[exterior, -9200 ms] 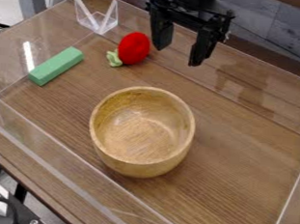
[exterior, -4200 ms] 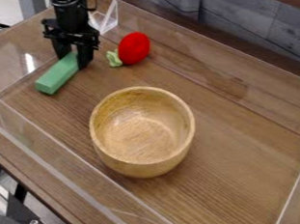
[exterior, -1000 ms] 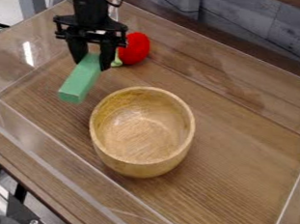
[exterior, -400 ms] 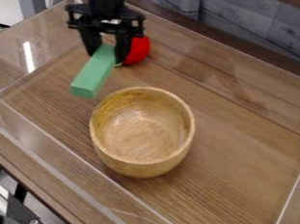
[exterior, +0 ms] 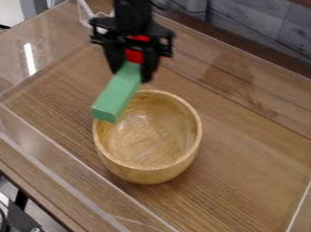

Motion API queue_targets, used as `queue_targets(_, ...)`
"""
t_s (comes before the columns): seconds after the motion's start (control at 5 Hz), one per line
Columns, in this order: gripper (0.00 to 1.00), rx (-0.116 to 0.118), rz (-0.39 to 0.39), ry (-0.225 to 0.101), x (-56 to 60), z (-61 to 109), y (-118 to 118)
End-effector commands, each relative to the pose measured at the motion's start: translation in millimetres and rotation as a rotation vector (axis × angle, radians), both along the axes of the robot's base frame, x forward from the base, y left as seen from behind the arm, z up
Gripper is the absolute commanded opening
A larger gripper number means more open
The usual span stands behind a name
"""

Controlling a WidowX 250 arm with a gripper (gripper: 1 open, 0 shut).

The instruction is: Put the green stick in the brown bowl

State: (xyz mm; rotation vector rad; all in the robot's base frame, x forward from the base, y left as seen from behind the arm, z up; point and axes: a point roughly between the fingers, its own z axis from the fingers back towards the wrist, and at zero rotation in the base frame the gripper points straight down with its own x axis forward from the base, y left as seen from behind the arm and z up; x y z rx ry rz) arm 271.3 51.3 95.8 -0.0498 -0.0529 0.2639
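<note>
The green stick [exterior: 117, 93] hangs tilted in the air, its lower end over the left rim of the brown bowl [exterior: 149, 138]. My gripper [exterior: 131, 66] is shut on the stick's upper end, with its black fingers on either side of it. The round wooden bowl stands on the table and has nothing inside. The stick touches neither the table nor the bowl, as far as I can tell.
A red strawberry-like toy [exterior: 151, 56] lies behind the gripper, mostly hidden by its fingers. Clear plastic walls [exterior: 34, 170] fence the wooden table [exterior: 251, 125] at the front, left and right. A clear plastic stand [exterior: 86, 5] sits at the back left.
The gripper has carried the green stick to the right and toward the bowl. The stick's lower end now hangs over the bowl's left rim instead of beside the bowl.
</note>
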Motion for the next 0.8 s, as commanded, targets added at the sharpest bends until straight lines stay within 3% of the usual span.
queue_targets(0.0,0.00,0.023,-0.048,-0.049,-4.5,3.9,-13.5)
queue_targets(0.2,0.00,0.021,-0.087,-0.040,-9.7,-2.7,-20.7)
queue_targets(0.4,1.00,0.010,-0.104,-0.036,-10.4,-4.6,-23.2)
queue_targets(0.6,1.00,-0.002,-0.107,-0.037,-12.6,2.6,-22.1)
